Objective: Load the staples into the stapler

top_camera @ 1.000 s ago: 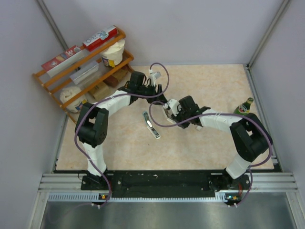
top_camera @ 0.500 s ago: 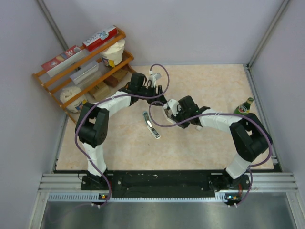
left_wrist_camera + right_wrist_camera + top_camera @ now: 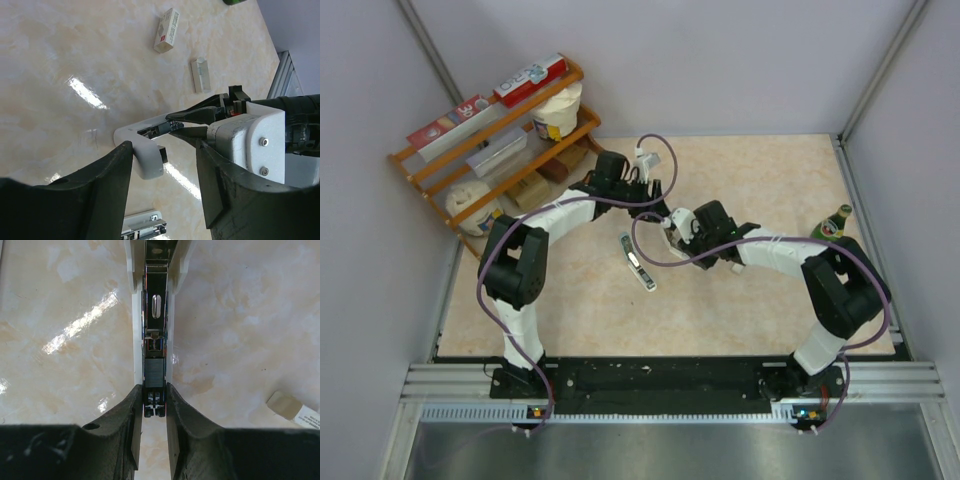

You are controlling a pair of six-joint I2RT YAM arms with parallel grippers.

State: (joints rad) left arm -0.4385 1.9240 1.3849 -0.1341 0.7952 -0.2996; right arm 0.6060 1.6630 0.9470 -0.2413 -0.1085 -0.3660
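My right gripper (image 3: pixel 154 391) is shut on the white stapler (image 3: pixel 135 315), which lies open with its metal channel facing up. A grey strip of staples (image 3: pixel 154 372) sits in that channel just ahead of my fingertips. A small whitish packet of staples (image 3: pixel 294 411) lies on the table to the right. My left gripper (image 3: pixel 165 167) is open and empty, hovering just above the stapler's rounded white end (image 3: pixel 142 157). In the top view both grippers meet mid-table, the left (image 3: pixel 655 190) just behind the right (image 3: pixel 673 226).
A second, grey stapler (image 3: pixel 637 262) lies open on the table in front of the grippers. A small white and red box (image 3: pixel 167 31) and a white block (image 3: pixel 201 75) lie further off. A green bottle (image 3: pixel 832 222) stands at the right wall. A wooden shelf (image 3: pixel 490 140) stands at the back left.
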